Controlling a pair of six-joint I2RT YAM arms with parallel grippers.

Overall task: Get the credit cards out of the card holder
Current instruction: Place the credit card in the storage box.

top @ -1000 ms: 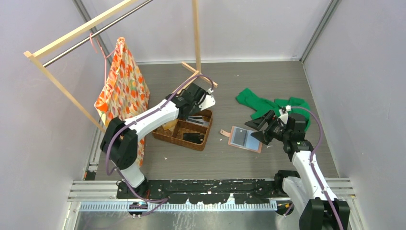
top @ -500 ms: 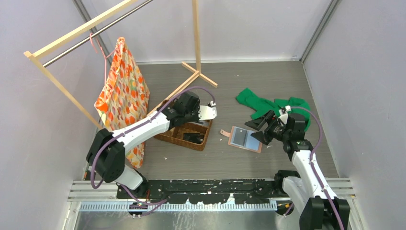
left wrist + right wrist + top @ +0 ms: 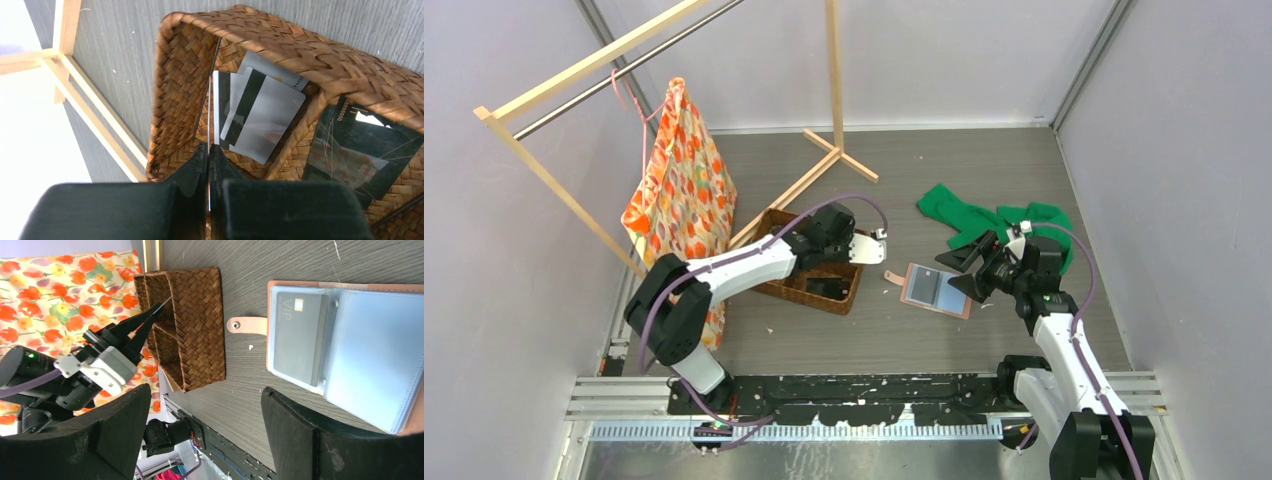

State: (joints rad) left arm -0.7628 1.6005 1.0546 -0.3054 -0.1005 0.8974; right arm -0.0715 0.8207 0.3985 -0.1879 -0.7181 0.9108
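The card holder [image 3: 936, 290] lies open on the table, salmon outside, grey-blue panels inside [image 3: 370, 345], strap tab [image 3: 245, 325] pointing left. A grey VIP card [image 3: 297, 335] sits in its left panel. My right gripper [image 3: 206, 400] hangs open just right of the holder [image 3: 969, 272], with nothing between its fingers. My left gripper [image 3: 209, 147] is over the woven basket [image 3: 784, 285], shut on a credit card [image 3: 161, 306] seen edge-on as a thin line. Silver cards [image 3: 260, 120] and a dark card [image 3: 360, 150] lie in the basket's compartments.
A green cloth [image 3: 994, 220] lies behind the right arm. A floral fabric [image 3: 679, 185] hangs from a wooden rack [image 3: 834, 80] whose foot reaches the basket's far side. Walls close in on both sides; the arms' rail [image 3: 864, 390] runs along the near edge.
My left arm has swung forward and down, from the basket's far side to over its right compartments, still shut. The right arm and the card holder have not moved.
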